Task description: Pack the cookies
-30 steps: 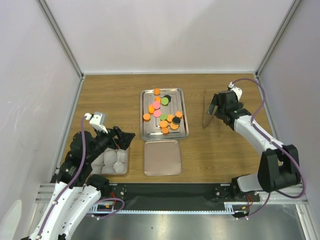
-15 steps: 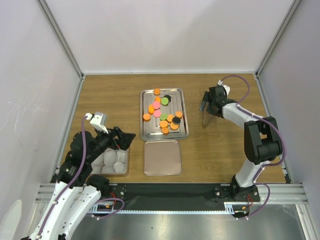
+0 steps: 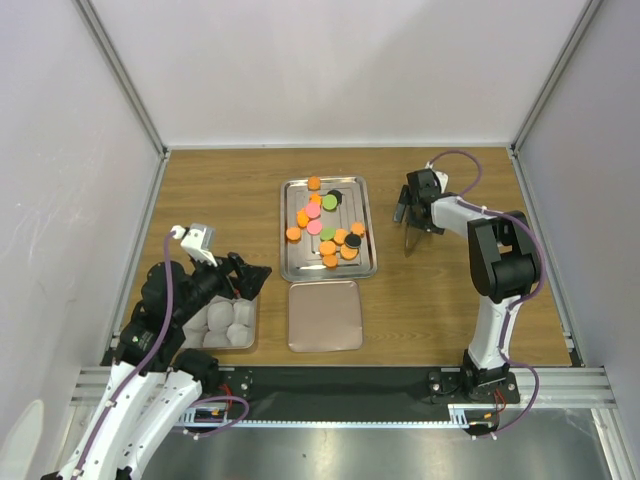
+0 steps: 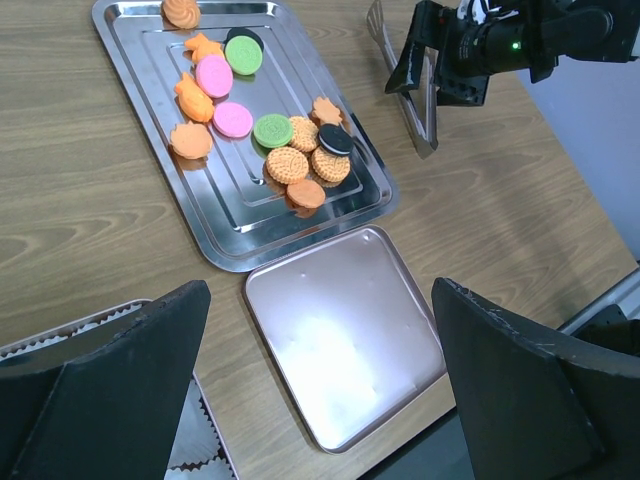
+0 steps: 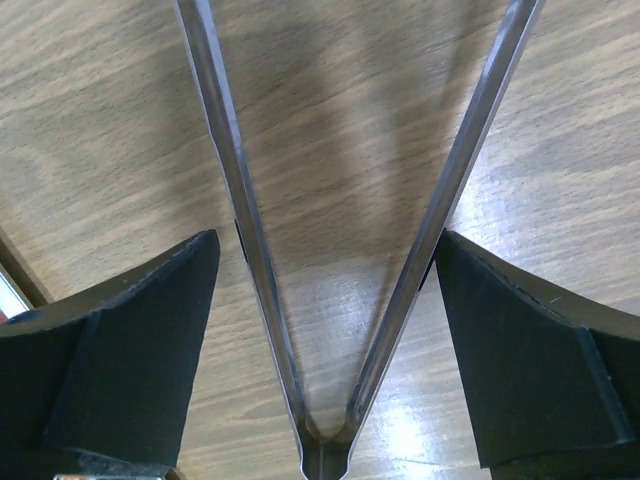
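The cookies (image 3: 325, 225), mostly orange with some pink, green and black, lie on the steel tray (image 3: 296, 262); the left wrist view shows those cookies (image 4: 270, 130) on the tray (image 4: 140, 60) too. Right of the tray, metal tongs (image 3: 409, 243) lie on the table. My right gripper (image 3: 408, 212) is open and straddles them. In the right wrist view both arms of the tongs (image 5: 230, 150) run between the fingers of that gripper (image 5: 325, 250). My left gripper (image 3: 258, 275) is open and empty at the near left; in its own view it (image 4: 320, 295) hangs above the table.
A flat pinkish lid (image 3: 325, 316) lies just in front of the steel tray. A small box with white paper cups (image 3: 225, 322) sits under my left arm, its cups (image 4: 205, 445) showing by the left finger. White walls enclose the table.
The right gripper has moved left and a little back, onto the tongs, with its arm folding in. The left arm, cookies and tray have not moved.
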Available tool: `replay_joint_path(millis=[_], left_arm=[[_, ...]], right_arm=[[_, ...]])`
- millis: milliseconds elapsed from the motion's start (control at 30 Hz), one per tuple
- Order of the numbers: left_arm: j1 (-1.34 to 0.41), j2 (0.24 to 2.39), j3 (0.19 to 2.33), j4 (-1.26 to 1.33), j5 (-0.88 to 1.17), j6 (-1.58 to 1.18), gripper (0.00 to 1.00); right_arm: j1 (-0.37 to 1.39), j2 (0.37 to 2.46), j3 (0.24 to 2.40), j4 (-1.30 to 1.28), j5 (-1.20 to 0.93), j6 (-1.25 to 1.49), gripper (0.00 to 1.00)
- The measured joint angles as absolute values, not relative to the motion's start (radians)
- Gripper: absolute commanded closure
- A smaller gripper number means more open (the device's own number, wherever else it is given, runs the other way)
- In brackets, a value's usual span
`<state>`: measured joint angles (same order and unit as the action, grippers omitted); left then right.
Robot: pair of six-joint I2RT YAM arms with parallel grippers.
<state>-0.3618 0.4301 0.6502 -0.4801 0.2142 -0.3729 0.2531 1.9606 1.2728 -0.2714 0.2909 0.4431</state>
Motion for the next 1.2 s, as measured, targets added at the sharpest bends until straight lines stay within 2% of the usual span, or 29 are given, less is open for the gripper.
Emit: replay_joint_path(millis=[100,300,433,633,967,1200], left_arm=[[-0.362,0.432,0.650,-0.480,0.214,-0.373,0.00],[-0.362,0.437,0.650,-0.480,0.213,-0.373,0.00],[-0.363,0.439,0.650,-0.480,0.213,-0.373,0.00],[-0.363,0.439,0.650,-0.480,0.213,-0.373,0.00],[-0.363,0.439,0.650,-0.480,0.212,-0.373,0.00],[-0.363,0.439,0.650,-0.480,0.204,-0.373,0.00]], right_arm=[[0.253,1.963,1.273,-0.271,0.294,0.440,0.14],[0.252,1.963,1.272,-0.271,0.299,0.433,0.38],[0.252,1.963,1.272,-0.272,0.299,0.430,0.47],[0.262,1.920,1.272,-0.329,0.298,0.413,0.48],[0.355,1.541,1.242,-0.379,0.253,0.395,0.48],[0.480,1.419,1.181,-0.432,0.188,0.386,0.48]])
